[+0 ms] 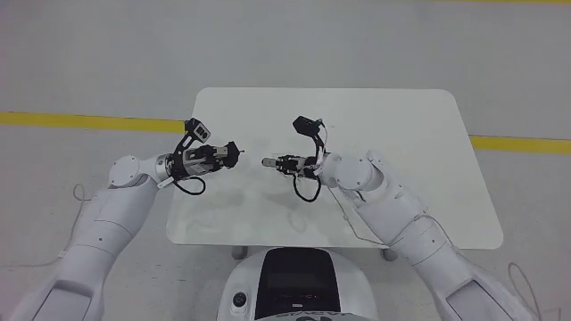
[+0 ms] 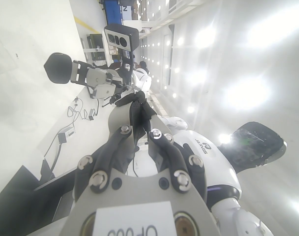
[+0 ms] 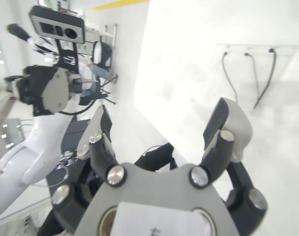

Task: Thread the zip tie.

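The zip tie is a black ribbed strip, and it is clamped between the two grey fingers of the left tool. This tool is clenched on it. In the top view a short dark piece of the zip tie comes out of the left tool and points to the right. It is above the desk and does not touch it, over the left half, nearer to the near edge than to the far one.

Just to the right of it is the right tool, which faces the left one. There is a small gap between the tie and this tool; they are apart. In its own wrist view the right tool is released: its two ribbed pads stand wide from each other and nothing is between them.

In the same view three thin dark strips with small heads lie side by side on the white desk. I cannot tell whether they are more ties.

Around the desk is a pale floor with a yellow line
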